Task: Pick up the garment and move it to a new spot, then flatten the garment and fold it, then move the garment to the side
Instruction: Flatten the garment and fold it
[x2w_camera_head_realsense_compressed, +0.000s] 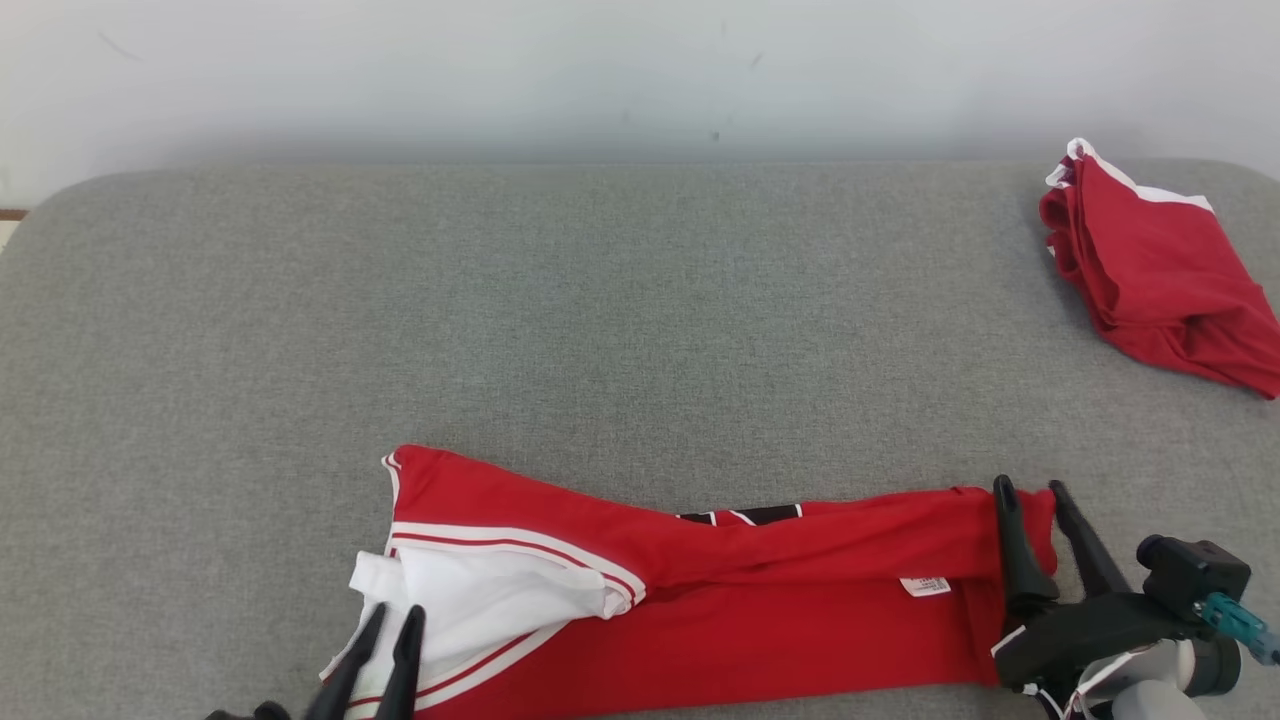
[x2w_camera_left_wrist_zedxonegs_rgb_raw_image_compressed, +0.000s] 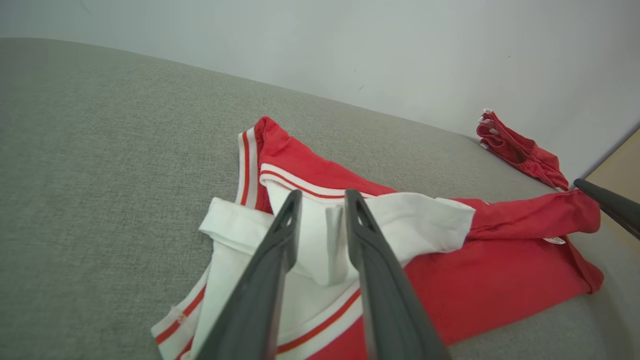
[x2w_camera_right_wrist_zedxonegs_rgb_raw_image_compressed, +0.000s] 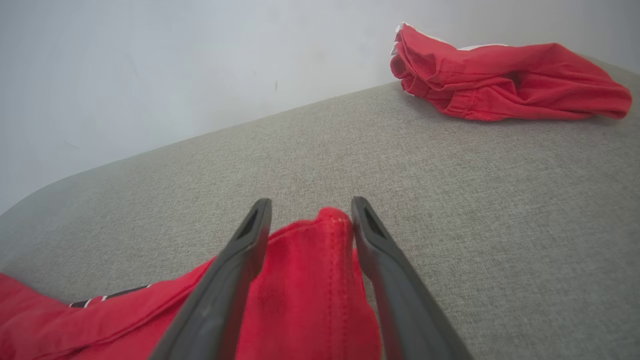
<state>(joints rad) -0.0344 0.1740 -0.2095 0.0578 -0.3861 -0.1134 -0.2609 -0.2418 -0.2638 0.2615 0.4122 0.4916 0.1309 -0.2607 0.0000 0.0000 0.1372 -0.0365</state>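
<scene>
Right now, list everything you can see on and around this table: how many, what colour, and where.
sports shirt: one, red with a white panel and striped trim, folded lengthwise along the table's near edge
crumpled garment: one, red with white trim, far right corner
table: one, grey fabric top, under both
wall: one, white, behind the table
left gripper: one, dark, fingers apart over the shirt's white end
right gripper: one, dark, fingers apart astride the shirt's red end
</scene>
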